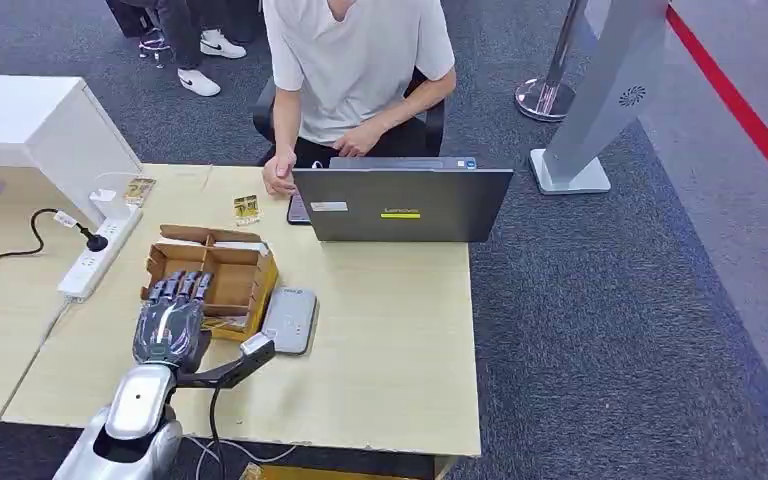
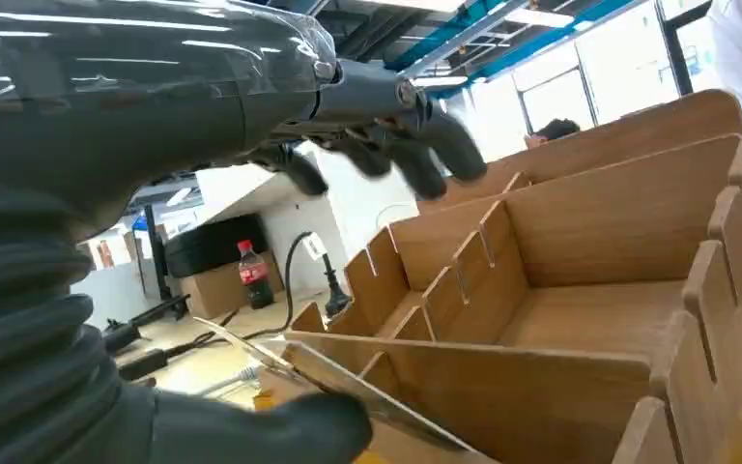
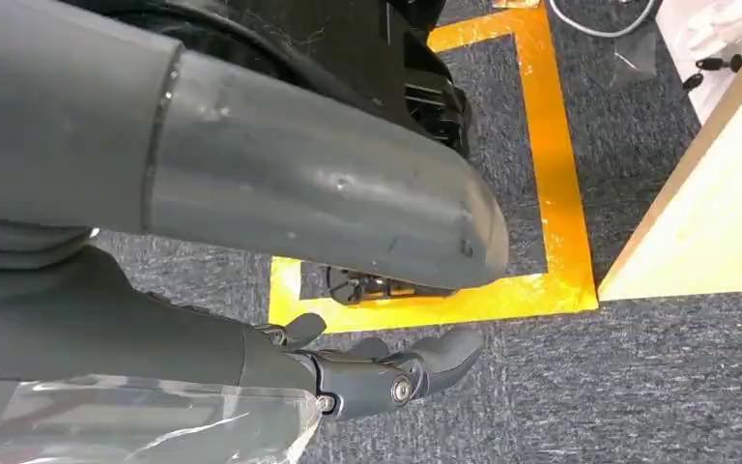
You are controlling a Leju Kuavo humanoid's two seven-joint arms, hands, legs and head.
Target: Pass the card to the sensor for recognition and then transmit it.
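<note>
The robot's left hand point(image 1: 172, 318) hovered over the near edge of a cardboard box w/ dividers point(image 1: 222, 272) on the light wood table point(image 1: 390, 330), fingers point(image 2: 415, 145) stretched out above the compartments. In the left wrist view a thin card point(image 2: 348, 385) lay along the box's near wall w/ the thumb point(image 2: 261, 433) right at it; whether the hand actually pinched the card couldn't be told. The grey card sensor point(image 1: 290, 318) sat flat on the table just beside the box, on its right. The right hand point(image 3: 386, 372) hung low beside the table edge over dark carpet and yellow floor tape point(image 3: 551, 193), fingers loosely curled, nothing in them. Across the table a person in a white T-shirt point(image 1: 360, 70) sat behind an open laptop point(image 1: 400, 205), one hand on the tabletop. A white power strip point(image 1: 98, 250) w/ a black plug lay left of the box.
</note>
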